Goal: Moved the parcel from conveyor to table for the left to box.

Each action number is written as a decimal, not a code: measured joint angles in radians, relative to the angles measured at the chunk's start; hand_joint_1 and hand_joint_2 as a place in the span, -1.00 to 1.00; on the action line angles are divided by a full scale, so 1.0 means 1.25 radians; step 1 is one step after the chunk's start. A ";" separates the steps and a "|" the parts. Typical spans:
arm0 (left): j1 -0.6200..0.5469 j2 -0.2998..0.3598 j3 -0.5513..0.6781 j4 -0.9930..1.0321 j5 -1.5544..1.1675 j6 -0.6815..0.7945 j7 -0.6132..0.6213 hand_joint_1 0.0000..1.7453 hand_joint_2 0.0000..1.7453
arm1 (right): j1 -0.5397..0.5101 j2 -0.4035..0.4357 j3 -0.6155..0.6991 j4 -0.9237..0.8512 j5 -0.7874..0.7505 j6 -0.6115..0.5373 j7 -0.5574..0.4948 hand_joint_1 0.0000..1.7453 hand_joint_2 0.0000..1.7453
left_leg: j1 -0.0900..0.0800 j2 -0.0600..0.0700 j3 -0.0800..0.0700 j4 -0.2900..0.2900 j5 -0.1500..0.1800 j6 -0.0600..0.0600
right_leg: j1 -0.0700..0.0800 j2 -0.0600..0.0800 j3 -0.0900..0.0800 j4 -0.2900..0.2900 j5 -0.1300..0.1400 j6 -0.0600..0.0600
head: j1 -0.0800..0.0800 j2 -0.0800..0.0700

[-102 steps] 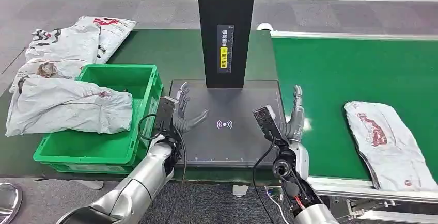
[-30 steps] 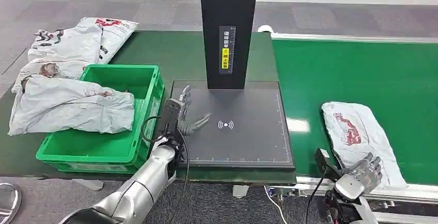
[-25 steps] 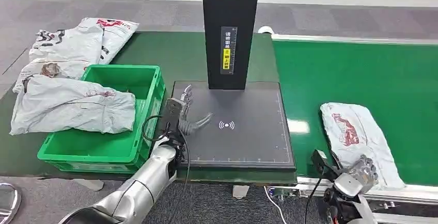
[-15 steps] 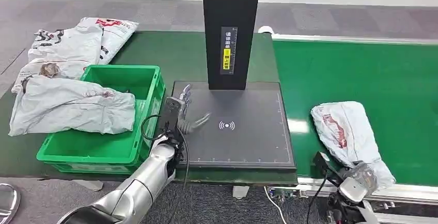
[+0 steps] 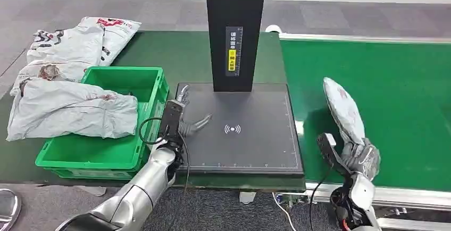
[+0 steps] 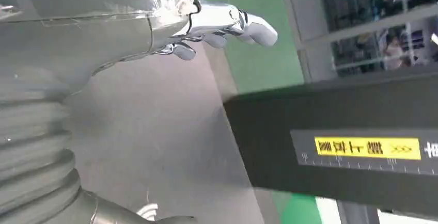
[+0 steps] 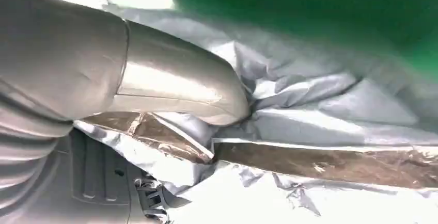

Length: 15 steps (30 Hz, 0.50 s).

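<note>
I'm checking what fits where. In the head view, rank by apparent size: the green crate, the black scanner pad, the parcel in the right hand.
1. Black scanner pad looks about level with the green crate; too close to rank.
2. Parcel, gripped by the right hand, clearly smallest, though seen edge-on.

A grey carpet floor (image 5: 340,15) is lying far behind the green table (image 5: 175,55). A tall black post (image 5: 234,29) is standing in the middle.

right hand (image 5: 362,159) has gripped the parcel (image 5: 343,110) and tilted it up.
</note>
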 measured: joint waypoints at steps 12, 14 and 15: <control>0.011 0.017 0.000 -0.024 -0.036 0.025 -0.017 -1.00 1.00 | 0.123 0.086 0.237 -0.464 -0.063 0.009 -0.037 1.00 1.00 | 0.000 0.000 -0.003 0.000 0.000 -0.001 | 0.000 -0.001 -0.003 0.001 -0.001 -0.001 | 0.000 0.000; 0.010 0.018 0.000 -0.025 -0.036 0.027 -0.017 -1.00 1.00 | 0.126 0.092 0.263 -0.479 -0.054 0.032 -0.032 1.00 1.00 | 0.000 0.000 -0.003 0.000 0.000 -0.001 | 0.000 0.000 -0.003 0.001 -0.001 -0.001 | 0.000 0.000; 0.008 0.018 0.000 -0.025 -0.037 0.027 -0.017 -1.00 1.00 | 0.127 0.100 0.281 -0.481 -0.046 0.052 -0.020 1.00 1.00 | 0.000 0.000 -0.003 0.000 0.000 -0.001 | 0.000 0.000 -0.003 0.001 -0.001 -0.001 | 0.000 0.000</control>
